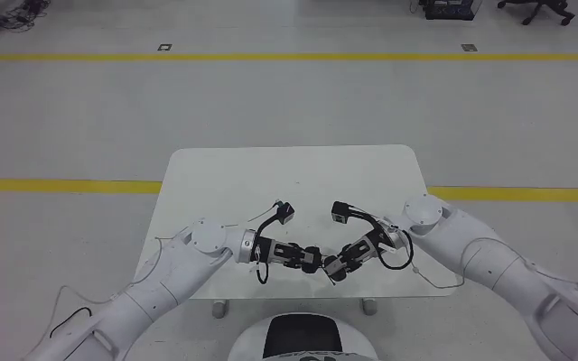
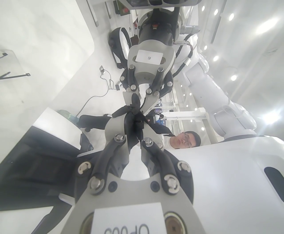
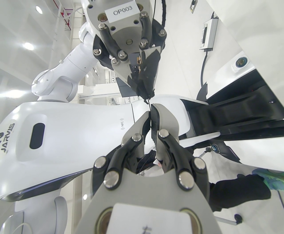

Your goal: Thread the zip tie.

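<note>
Left hand and right hand meet at the tabletop's six o'clock edge, both clamped narrow on the zip tie. A white printed label is on the left hand.

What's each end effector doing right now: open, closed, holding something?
Left end effector: closed, pinching one end of the zip tie.
Right end effector: closed on the zip tie's other end.

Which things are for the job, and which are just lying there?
Job: zip tie, left gripper, right gripper, both shut on it.
Lying about: spare tie on the table.
</note>
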